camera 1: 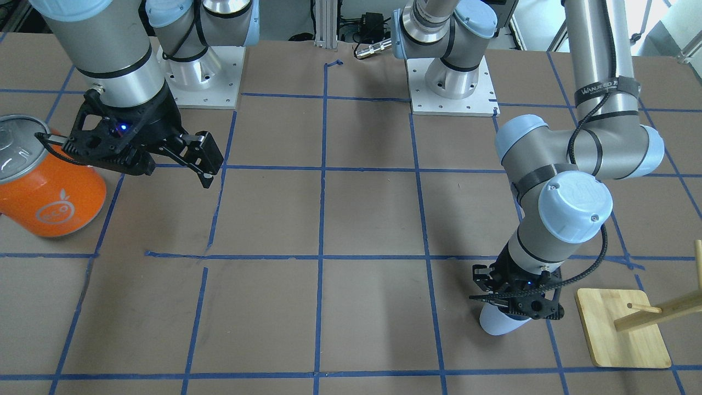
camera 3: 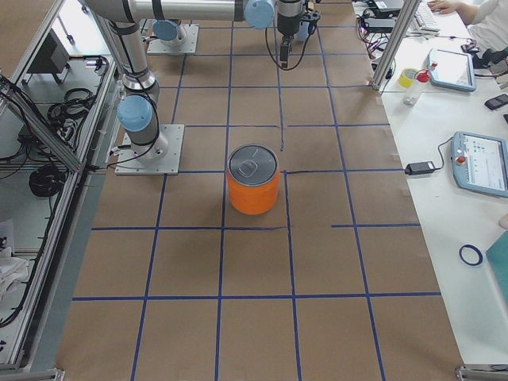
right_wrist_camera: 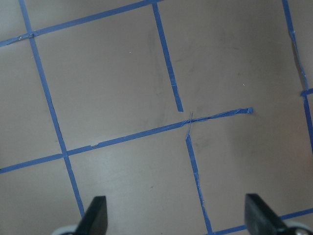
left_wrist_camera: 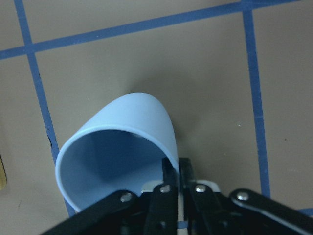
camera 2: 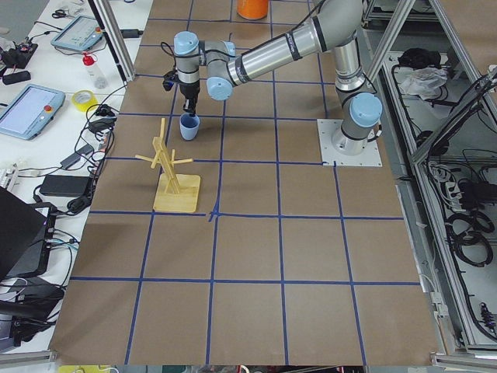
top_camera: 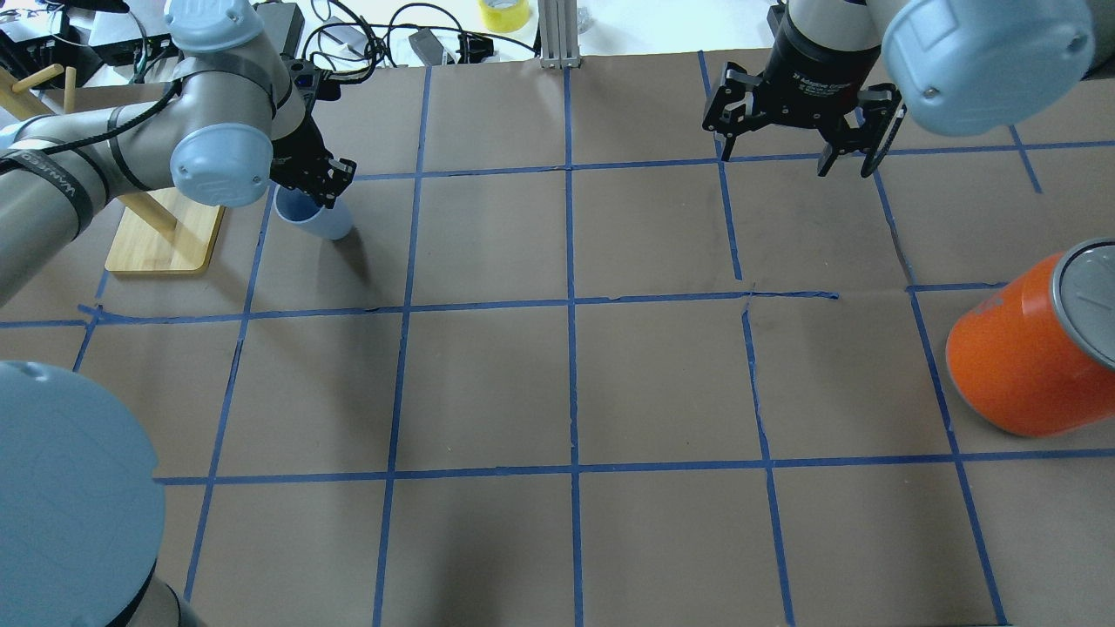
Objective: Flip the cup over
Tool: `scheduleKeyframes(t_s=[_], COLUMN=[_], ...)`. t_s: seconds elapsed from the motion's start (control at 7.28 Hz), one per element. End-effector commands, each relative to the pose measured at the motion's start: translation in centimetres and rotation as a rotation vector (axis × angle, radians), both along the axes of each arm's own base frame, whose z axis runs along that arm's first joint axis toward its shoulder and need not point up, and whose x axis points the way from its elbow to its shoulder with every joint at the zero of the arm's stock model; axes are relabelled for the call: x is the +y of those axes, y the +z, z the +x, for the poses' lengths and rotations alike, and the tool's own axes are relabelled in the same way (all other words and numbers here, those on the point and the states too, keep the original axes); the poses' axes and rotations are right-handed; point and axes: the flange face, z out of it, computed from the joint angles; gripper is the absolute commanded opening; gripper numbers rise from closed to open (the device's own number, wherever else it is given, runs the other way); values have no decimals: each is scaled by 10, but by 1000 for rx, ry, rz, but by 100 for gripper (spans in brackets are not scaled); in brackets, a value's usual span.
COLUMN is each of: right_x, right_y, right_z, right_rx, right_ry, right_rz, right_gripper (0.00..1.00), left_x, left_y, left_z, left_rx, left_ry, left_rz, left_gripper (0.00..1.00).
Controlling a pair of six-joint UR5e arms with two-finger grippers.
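The cup (top_camera: 315, 219) is a small pale blue tumbler, held tilted above the table at the far left of the overhead view. My left gripper (top_camera: 324, 185) is shut on its rim. In the left wrist view the fingers (left_wrist_camera: 169, 177) pinch the cup's wall (left_wrist_camera: 139, 125) and the mouth faces the camera. The cup also shows in the front view (camera 1: 498, 323) under the left gripper (camera 1: 521, 308), and in the left side view (camera 2: 189, 127). My right gripper (top_camera: 797, 131) is open and empty, high over the far right of the table; its fingertips (right_wrist_camera: 95, 215) frame bare table.
A large orange can (top_camera: 1037, 357) with a silver lid stands at the right edge. A wooden peg stand on a wooden base (top_camera: 161, 244) sits just left of the cup. Blue tape lines grid the brown table (top_camera: 566, 383).
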Motion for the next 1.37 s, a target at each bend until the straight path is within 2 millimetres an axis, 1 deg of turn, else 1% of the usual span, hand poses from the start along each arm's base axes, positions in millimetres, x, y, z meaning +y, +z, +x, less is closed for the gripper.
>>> scheduleKeyframes(t_s=[0.0, 0.14, 0.27, 0.41, 0.55, 0.69, 0.82, 0.96, 1.1, 1.24], right_x=[1, 1, 1, 1, 2, 1, 2, 1, 2, 1], right_y=[1, 2, 1, 2, 1, 0, 3, 0, 2, 0], right_z=[0, -1, -1, -1, -1, -1, -1, -1, -1, -1], right_rx=[5, 5, 6, 5, 8, 6, 6, 6, 6, 6], right_ry=[4, 4, 4, 4, 4, 3, 4, 3, 4, 4], right_rz=[0, -3, -2, -3, -1, 3, -4, 2, -2, 1], right_gripper=[100, 100, 100, 100, 100, 100, 100, 100, 100, 100], left_x=[0, 4, 14, 36, 63, 95, 122, 144, 154, 150], left_y=[12, 33, 67, 99, 142, 178, 211, 224, 230, 222], left_z=[1, -1, -4, -14, -23, -37, -63, -80, -92, -97], left_rx=[-4, 1, -4, 45, 78, 77, 70, 55, 62, 71], left_ry=[2, 2, 2, 10, 67, 64, 27, 58, 96, 119], left_rz=[-25, -58, -100, -80, -67, -50, -90, -82, -90, -77], left_gripper=[100, 100, 100, 100, 100, 100, 100, 100, 100, 100])
